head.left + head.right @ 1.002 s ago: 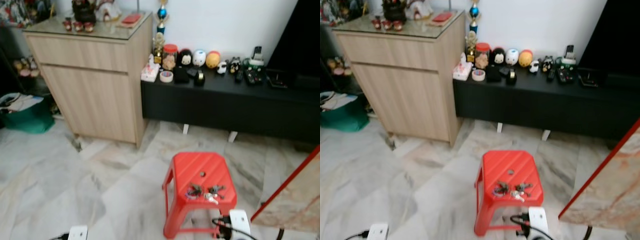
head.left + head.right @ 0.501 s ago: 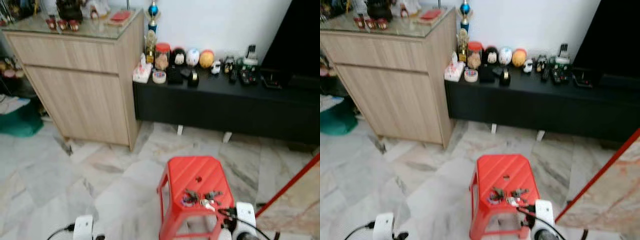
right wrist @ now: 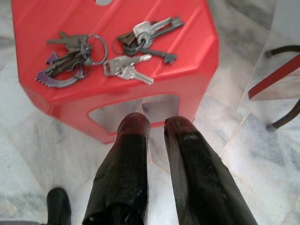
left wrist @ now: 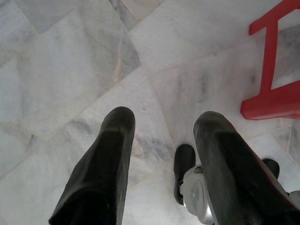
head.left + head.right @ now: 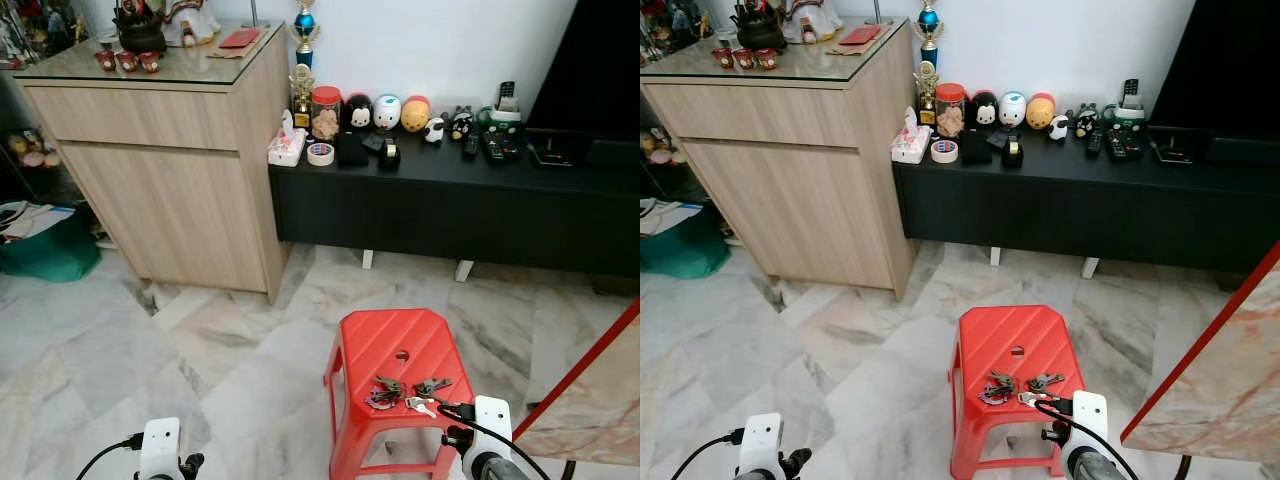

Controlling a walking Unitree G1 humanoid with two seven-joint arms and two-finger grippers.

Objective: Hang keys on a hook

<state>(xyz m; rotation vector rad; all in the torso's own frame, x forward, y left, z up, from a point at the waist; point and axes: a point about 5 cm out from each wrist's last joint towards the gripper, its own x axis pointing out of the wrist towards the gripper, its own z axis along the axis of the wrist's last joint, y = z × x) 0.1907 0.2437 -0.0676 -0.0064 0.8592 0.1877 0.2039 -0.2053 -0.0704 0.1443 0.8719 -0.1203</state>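
A red plastic stool (image 5: 398, 352) stands on a grey-veined marble floor (image 5: 120, 360), in the lower middle of the head camera's view. Three bunches of keys (image 3: 115, 54) lie on the near part of the stool's seat, just short of its front edge. One bunch, on a ring with a purple fob (image 3: 65, 63), lies to one side. A second bunch of dark keys (image 3: 147, 37) lies next to it, and a pair of silver keys (image 3: 125, 69) lies between the two, closest to the stool's front edge. The bunches sit close together; whether they touch cannot be told.

The right hand (image 3: 156, 126) hangs low in front of the stool, a little above the level of the seat, its two black fingers nearly together with a narrow gap between them and nothing held. It is apart from the keys. The right wrist (image 5: 490, 430) shows at the bottom edge of the head view, just beside the stool's right front corner.

The left hand (image 4: 164, 122) hangs over bare floor to the left of the stool, its fingers spread apart and empty. One of the stool's legs (image 4: 272, 56) appears at the edge of its wrist view.

Beyond the stool, a light wooden cabinet (image 5: 170, 160) stands against the wall on the left. A long black low table (image 5: 450, 200) to its right carries a row of small figurines and remotes.
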